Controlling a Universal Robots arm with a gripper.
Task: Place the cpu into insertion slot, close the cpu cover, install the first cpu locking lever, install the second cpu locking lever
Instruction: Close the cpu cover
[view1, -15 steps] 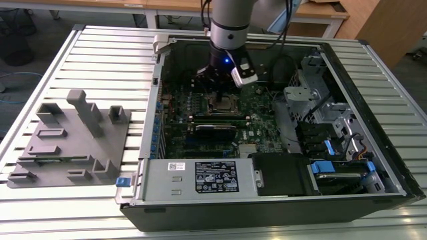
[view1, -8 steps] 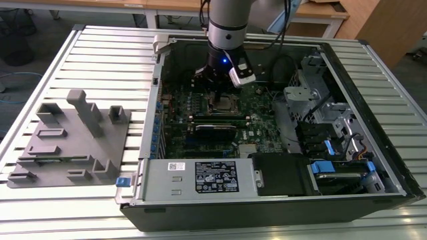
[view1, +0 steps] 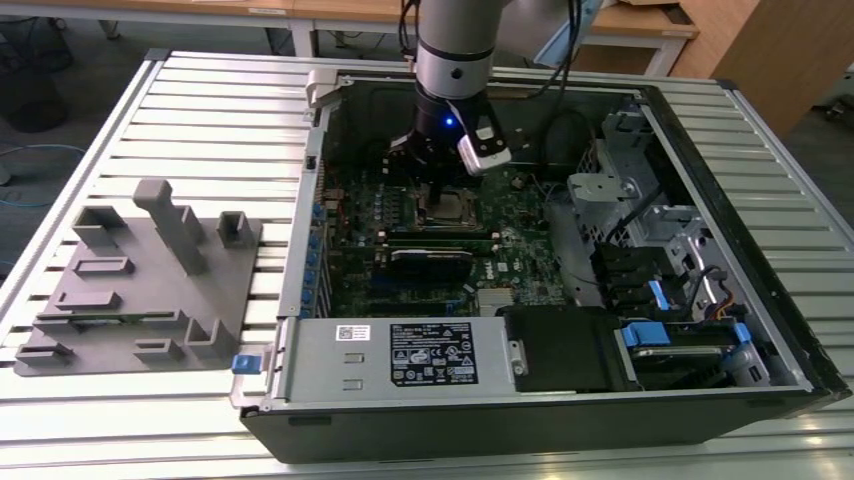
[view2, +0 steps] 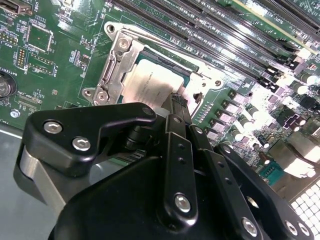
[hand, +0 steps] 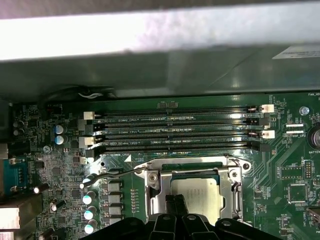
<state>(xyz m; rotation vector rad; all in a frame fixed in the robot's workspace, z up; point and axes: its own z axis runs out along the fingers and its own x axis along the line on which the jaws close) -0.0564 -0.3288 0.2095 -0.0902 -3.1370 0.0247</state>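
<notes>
The cpu (view2: 147, 85) lies flat in the insertion slot (hand: 196, 169), its silver-grey top facing up; it also shows in the first wrist view (hand: 200, 192). The silver cpu cover (view2: 112, 62) lies down around it, framing the chip through its window. My gripper (view2: 177, 106) hangs just above one edge of the cpu, its two black fingers pressed together with nothing between them. In the exterior view the gripper (view1: 438, 192) stands over the socket inside the open computer case. A thin wire locking lever (hand: 117, 173) sticks out sideways from the socket.
Long black memory slots (hand: 175, 132) run beside the socket. Capacitors (hand: 89, 200) stand near the lever's free end. The case wall (hand: 160, 45) rises close behind the slots. A grey fixture block (view1: 140, 280) sits on the table at the exterior view's left.
</notes>
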